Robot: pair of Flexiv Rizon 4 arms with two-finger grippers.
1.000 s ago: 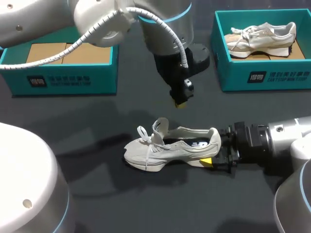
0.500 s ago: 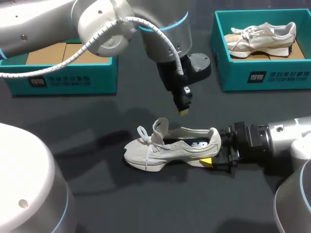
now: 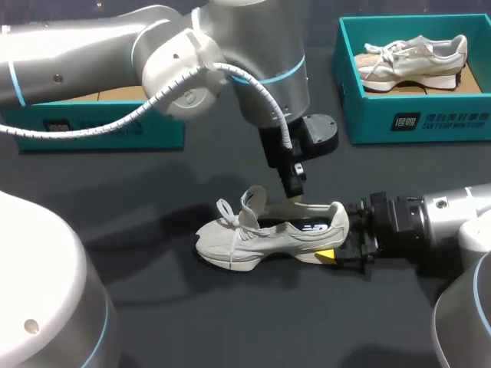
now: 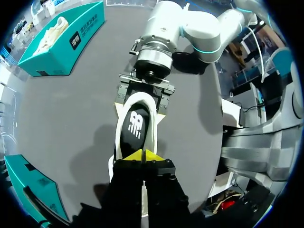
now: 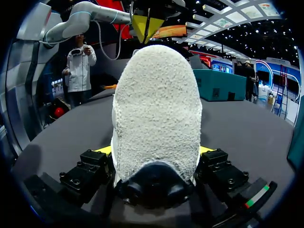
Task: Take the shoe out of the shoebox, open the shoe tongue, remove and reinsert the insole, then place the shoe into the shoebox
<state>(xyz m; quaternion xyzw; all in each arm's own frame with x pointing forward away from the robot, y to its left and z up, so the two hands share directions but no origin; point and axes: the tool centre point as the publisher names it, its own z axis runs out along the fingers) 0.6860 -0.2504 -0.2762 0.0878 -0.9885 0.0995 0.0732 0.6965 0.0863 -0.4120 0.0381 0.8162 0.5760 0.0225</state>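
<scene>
The left shoebox (image 3: 100, 126) stands at the far left of the counter (image 3: 153, 261). The left gripper (image 3: 295, 196) hangs over the opening of the shoe (image 3: 261, 234), fingers pressed together and holding nothing; contact with the collar cannot be confirmed. The shoe rests mid-counter on its sole, tongue raised, insole (image 4: 135, 127) seated. The right gripper (image 3: 343, 234) clamps the heel from both sides. Step in hand, judged: insole removal. Next move: part the left fingers, enter the opening and pinch the insole edge.
</scene>
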